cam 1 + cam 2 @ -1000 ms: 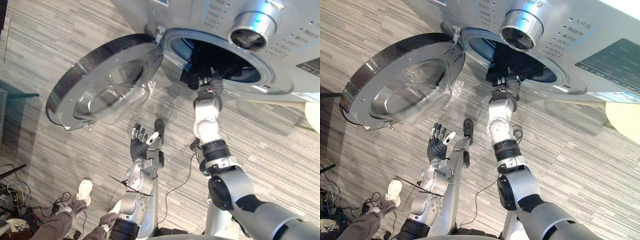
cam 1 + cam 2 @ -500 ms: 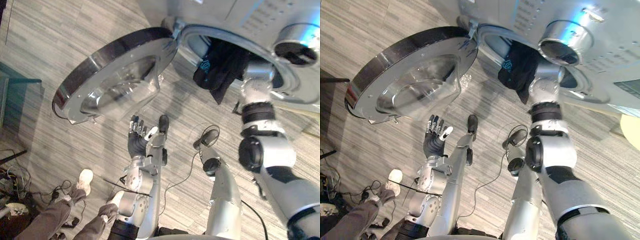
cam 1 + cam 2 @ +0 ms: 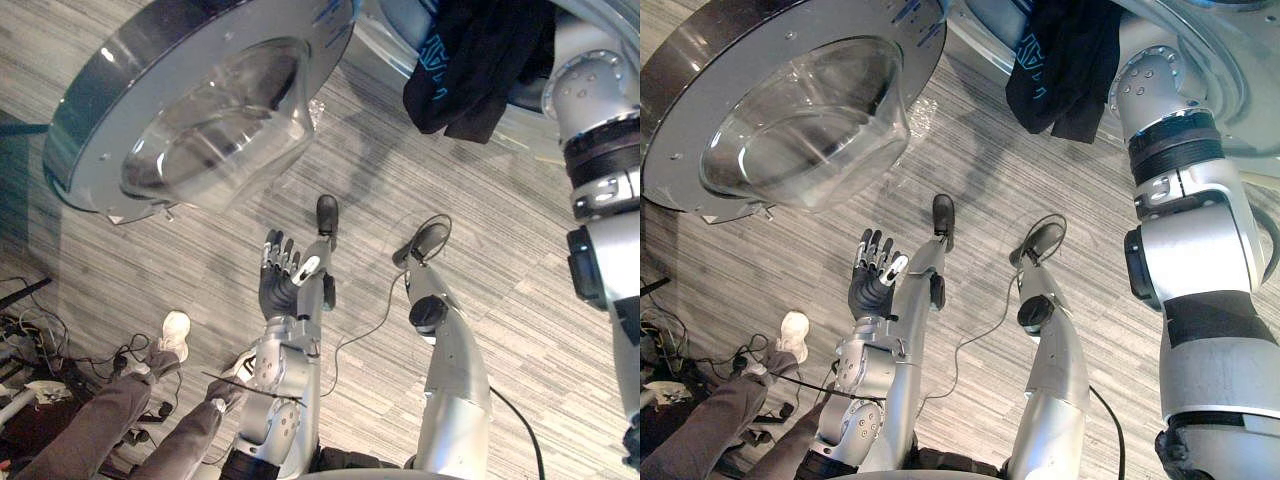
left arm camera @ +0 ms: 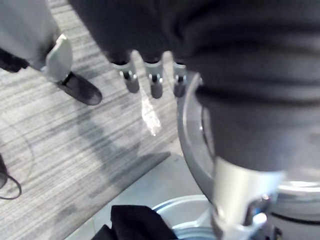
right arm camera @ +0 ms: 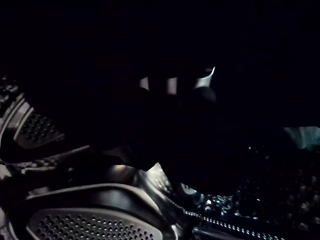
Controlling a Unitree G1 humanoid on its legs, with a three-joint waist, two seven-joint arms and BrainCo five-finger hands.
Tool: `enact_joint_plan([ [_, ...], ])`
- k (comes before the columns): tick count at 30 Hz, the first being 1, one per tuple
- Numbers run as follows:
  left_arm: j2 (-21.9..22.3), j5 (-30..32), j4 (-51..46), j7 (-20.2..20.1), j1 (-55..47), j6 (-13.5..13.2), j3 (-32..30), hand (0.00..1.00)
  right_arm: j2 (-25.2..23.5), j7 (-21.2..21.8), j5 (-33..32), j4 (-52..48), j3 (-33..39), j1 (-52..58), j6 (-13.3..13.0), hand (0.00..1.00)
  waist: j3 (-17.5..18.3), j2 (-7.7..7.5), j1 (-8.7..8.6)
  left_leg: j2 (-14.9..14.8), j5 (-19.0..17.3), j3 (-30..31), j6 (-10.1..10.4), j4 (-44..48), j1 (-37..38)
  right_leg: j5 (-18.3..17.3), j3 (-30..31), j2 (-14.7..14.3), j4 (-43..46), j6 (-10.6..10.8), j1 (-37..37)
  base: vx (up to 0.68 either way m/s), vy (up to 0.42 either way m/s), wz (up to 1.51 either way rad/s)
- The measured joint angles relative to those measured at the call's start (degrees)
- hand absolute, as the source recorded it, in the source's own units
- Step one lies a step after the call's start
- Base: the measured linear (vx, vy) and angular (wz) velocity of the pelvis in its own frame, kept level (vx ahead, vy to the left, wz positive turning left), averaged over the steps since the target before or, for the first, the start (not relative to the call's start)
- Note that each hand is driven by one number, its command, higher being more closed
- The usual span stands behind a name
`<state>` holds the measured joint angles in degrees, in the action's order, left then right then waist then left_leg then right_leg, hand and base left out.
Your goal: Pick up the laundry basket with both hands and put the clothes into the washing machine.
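I see a grey striped plank floor (image 3: 520,260). At the far side stands the washing machine (image 3: 385,50), with its round glass door (image 3: 190,110) open to the left. A black garment (image 3: 480,60) with teal print hangs out over the lip of the opening, just beside my right arm, which reaches into the drum (image 5: 75,225). Right hand (image 5: 172,85): inside the dark drum; I cannot tell its state. Left hand (image 3: 282,285): spread, empty, above the floor. A person's legs (image 3: 110,420) show at near left.

Both eye views look steeply down, sharing the round silver glass-bowled door (image 3: 190,110). Right wrist view: close, inside the perforated steel drum (image 5: 80,227).
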<state>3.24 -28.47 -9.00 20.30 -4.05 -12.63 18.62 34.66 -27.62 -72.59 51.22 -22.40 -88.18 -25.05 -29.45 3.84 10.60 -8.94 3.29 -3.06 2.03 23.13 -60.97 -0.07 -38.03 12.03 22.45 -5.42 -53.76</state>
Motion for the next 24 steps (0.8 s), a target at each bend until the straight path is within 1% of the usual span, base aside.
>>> enact_joint_plan([
  [3, 0.0, 0.0, 0.6, 0.0, 0.0, -0.5, 0.0, 0.0, 0.0, -0.8, 0.1, 0.0, -0.6, -0.8, -3.7, 0.0, -0.5, -0.82, -0.44, 0.0, 0.0, -0.2, 0.0, -0.1, -0.2, 0.8, 0.3, -0.4, -1.2, -0.3, 0.0, 0.03, -0.014, -0.04],
  [5, 0.0, 0.0, 1.7, 0.0, 0.0, -0.6, 0.1, 0.0, 0.0, -1.2, 0.9, 0.3, -0.6, -1.3, -4.6, 0.0, -0.6, -0.8, -0.34, -0.1, 0.1, -0.3, -0.1, -0.1, -0.5, 1.7, 0.5, -1.0, -2.5, -0.8, 0.0, 0.01, -0.014, -0.09],
  [7, -0.1, 0.0, 3.0, 0.0, 0.0, -0.6, 0.5, 0.0, 0.0, -1.1, 2.0, 1.9, -0.2, -1.7, -4.6, 0.0, -0.6, -0.75, 0.0, -0.1, 0.1, -0.4, -0.2, 0.1, -0.5, 2.0, 0.7, -1.1, -2.7, -1.0, 0.0, 0.0, -0.017, -0.07],
  [9, -0.2, 0.0, 3.9, -0.1, 0.0, -0.7, 1.3, 0.0, 0.0, -1.1, 4.7, 4.0, 2.0, -1.7, -3.4, 0.0, -0.6, -0.65, 0.89, -0.2, 0.1, -0.3, -0.2, 0.7, -0.5, 2.3, 0.9, -1.2, -2.7, -1.3, 0.2, -0.01, -0.019, -0.06],
  [10, -0.3, 0.0, 4.4, -0.1, 0.0, -0.9, 1.7, 0.0, 0.3, -1.0, 7.1, 4.8, 3.2, -1.7, -0.9, 0.0, -0.7, -0.62, 1.49, -0.2, 0.1, -0.3, -0.2, 1.0, -0.5, 2.5, 1.2, -1.3, -2.7, -1.2, 0.2, -0.02, -0.023, -0.11],
  [11, -0.3, 0.0, 5.0, -0.2, 0.1, -1.2, 1.7, 0.0, 0.4, -0.9, 11.0, 5.4, 3.7, -1.6, 2.4, 0.0, -0.7, -0.48, 1.83, -0.3, 0.1, -0.3, -0.3, 1.3, -0.5, 2.9, 1.5, -1.4, -3.1, -1.2, 0.2, -0.03, -0.027, -0.13],
  [12, -0.3, 0.0, 5.4, -0.2, 0.1, -1.3, 1.7, 0.0, 0.7, -1.0, 13.2, 5.5, 3.7, -1.6, 4.0, 0.0, -0.8, -0.27, 2.12, -0.4, 0.1, -0.3, -0.3, 1.5, -0.5, 3.3, 1.7, -1.7, -3.6, -1.2, 0.4, -0.04, -0.025, -0.26],
  [13, -0.3, 0.1, 6.3, -0.2, 0.2, -1.5, 1.8, 0.0, 1.0, -0.6, 18.3, 5.4, 3.8, -1.4, 7.3, 0.0, -0.9, -0.18, 2.98, -0.7, -0.1, -0.8, -0.6, 1.9, -0.4, 4.2, 2.2, -2.3, -4.9, -1.0, 0.6, -0.04, -0.02, -0.25],
  [14, -0.3, 0.1, 6.7, -0.2, 0.2, -1.5, 1.8, 0.0, 1.0, -0.5, 20.5, 5.3, 3.9, -1.3, 8.4, 0.0, -0.9, -0.08, 3.12, -0.8, -0.2, -1.0, -0.7, 2.0, -0.4, 4.4, 2.4, -2.5, -5.4, -0.9, 0.7, -0.04, -0.02, -0.27],
  [15, -0.3, 0.2, 7.6, -0.2, 0.3, -1.5, 1.9, 0.0, 1.3, -0.5, 25.9, 3.3, 4.7, 0.1, 10.4, 0.0, -1.0, 0.37, 3.34, -1.0, -0.3, -0.9, -0.8, 2.4, -0.4, 4.8, 2.5, -3.1, -6.7, -0.4, 1.5, -0.03, -0.02, -0.14],
  [16, -0.3, 0.6, 8.8, -0.2, 0.6, -1.4, 2.4, 0.0, 1.4, -0.8, 31.4, 0.1, 6.5, 3.0, 11.3, 0.0, -1.0, 0.71, 3.73, -1.1, -0.4, -0.9, -0.9, 2.5, -0.1, 5.2, 2.6, -3.4, -7.7, -0.1, 2.0, -0.03, -0.018, -0.1],
  [17, -0.4, 0.8, 9.4, -0.2, 0.8, -1.3, 2.8, 0.0, 1.4, -1.0, 33.4, -1.2, 7.7, 4.4, 11.5, 0.0, -1.0, 0.96, 4.04, -1.1, -0.4, -0.9, -1.0, 2.5, 0.1, 5.4, 2.6, -3.5, -8.1, 0.0, 2.3, -0.03, -0.016, -0.07],
  [18, -0.5, 1.5, 10.3, -0.2, 1.1, -1.3, 3.5, 0.0, 0.8, -1.6, 36.9, -2.5, 10.1, 6.9, 11.9, 0.0, -1.0, 1.09, 4.68, -1.1, -0.5, -1.3, -1.1, 2.2, 0.8, 5.8, 3.0, -3.7, -9.0, 0.1, 3.0, -0.02, -0.01, -0.04],
  [19, -0.5, 1.7, 10.9, -0.2, 1.3, -1.3, 3.7, 0.0, -0.1, -2.0, 38.1, -2.6, 11.4, 7.9, 11.9, 0.0, -1.0, 1.09, 4.65, -1.0, -0.5, -1.5, -1.1, 1.7, 1.4, 6.0, 3.1, -3.7, -9.6, 0.3, 3.5, -0.02, -0.013, -0.06],
  [21, -0.5, 2.2, 13.5, -0.1, 2.2, -0.9, 3.8, 0.0, -4.2, -2.5, 41.8, -2.5, 16.1, 12.1, 12.6, 0.0, -1.0, 1.18, 4.51, -0.7, -0.6, -2.4, -0.9, 0.2, 4.0, 6.5, 3.5, -3.9, -11.7, 0.8, 5.7, -0.01, -0.014, -0.06],
  [22, -0.5, 2.2, 14.1, -0.1, 2.4, -0.9, 3.8, 0.0, -5.2, -2.5, 42.0, -2.5, 16.8, 13.3, 12.7, 0.0, -1.0, 1.2, 4.46, -0.6, -0.7, -2.6, -0.8, -0.4, 4.7, 6.5, 3.5, -3.9, -12.1, 0.9, 6.3, 0.01, -0.018, -0.05],
  [24, -0.6, 2.3, 14.9, 0.1, 2.8, -0.5, 3.8, 0.0, -9.0, -2.7, 44.0, -2.7, 20.4, 17.6, 13.5, 0.0, -0.9, 1.29, 4.36, -0.2, -0.7, -2.8, -0.8, -1.8, 6.3, 6.9, 3.6, -4.0, -13.5, 1.6, 7.5, 0.0, 0.0, 0.0],
])
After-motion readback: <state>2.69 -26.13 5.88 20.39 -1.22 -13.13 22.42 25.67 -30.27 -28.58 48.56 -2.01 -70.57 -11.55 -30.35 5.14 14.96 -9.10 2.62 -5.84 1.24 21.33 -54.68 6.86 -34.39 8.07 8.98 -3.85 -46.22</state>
